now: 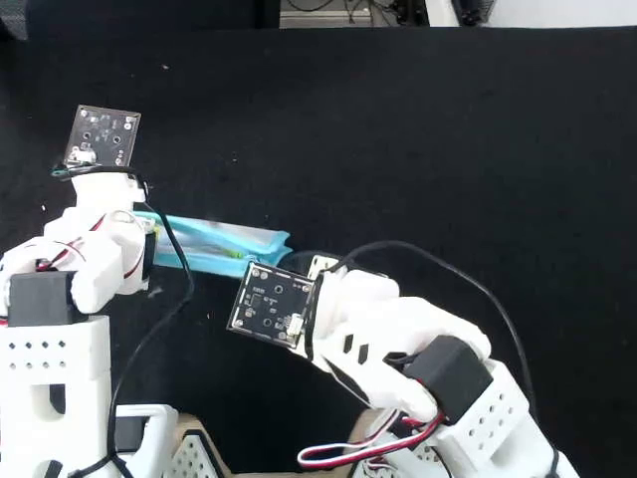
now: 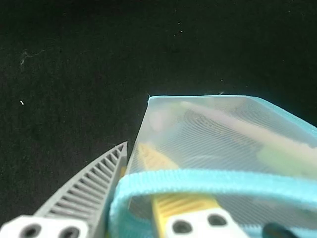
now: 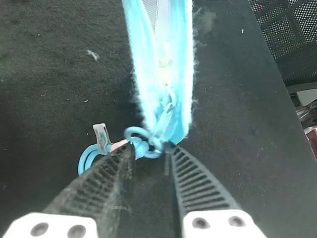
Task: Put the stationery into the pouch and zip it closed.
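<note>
Two arms work one pouch [image 1: 224, 244] on the black table [image 1: 448, 149], each at an opposite end. The pouch is teal-trimmed mesh and lies flat between them.

The left hand [image 2: 132, 148] is clamped on its end of the pouch. Its grey finger presses the outside edge and its yellow finger shows through the mesh under the teal band. Whether that finger sits inside the mouth or beneath the pouch cannot be told.

The stationery [image 2: 237, 124] is already inside. A long pale pen-like piece and a greenish one show through the mesh, and nothing loose lies on the table around the pouch.

At the far end, the right hand [image 3: 151, 148] has its fingers drawn narrow around the zip pull [image 3: 141, 141]. The pull's blue ring appears pinched between the tips. A small tag [image 3: 100, 135] hangs off the ring just beside one finger.

By the look of it, the loading step is done and the job has reached the zip. With one hand anchoring the pouch and the other on the pull, the pair is set up for the closing stroke.

How much of the zip is shut is not clear. In the right wrist view the two teal lips run away from the pull with a pale strip between them. That strip could be closed teeth or an open mouth. What is left, then, is to finish or confirm the zip and let go.
</note>
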Tool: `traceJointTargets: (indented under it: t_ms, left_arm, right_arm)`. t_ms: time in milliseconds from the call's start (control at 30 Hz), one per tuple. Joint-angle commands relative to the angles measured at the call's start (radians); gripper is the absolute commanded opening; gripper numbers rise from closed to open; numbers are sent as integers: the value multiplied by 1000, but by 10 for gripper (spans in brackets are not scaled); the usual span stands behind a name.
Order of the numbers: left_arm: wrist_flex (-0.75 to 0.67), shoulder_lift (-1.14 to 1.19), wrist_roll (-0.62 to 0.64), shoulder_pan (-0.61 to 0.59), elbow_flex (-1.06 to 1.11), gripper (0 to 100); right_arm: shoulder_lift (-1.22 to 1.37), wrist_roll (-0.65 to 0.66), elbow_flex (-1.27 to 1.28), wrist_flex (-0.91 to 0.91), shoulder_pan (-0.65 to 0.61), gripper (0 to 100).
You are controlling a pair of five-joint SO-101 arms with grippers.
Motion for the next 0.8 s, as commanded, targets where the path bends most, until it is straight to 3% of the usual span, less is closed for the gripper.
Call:
traceJointTargets:
  t_ms: [0,467,767]
  left_arm:
    - [-8,12,-5,-27,50,30]
    - [-8,12,-6,-24,50,30]
    - [-8,12,-6,-25,50,30]
  right_arm:
    - [-12,-8,-53,25,-9,20]
    - [-4,-8,-61,63,-11,80]
    - [-8,-9,-4,0,-100,83]
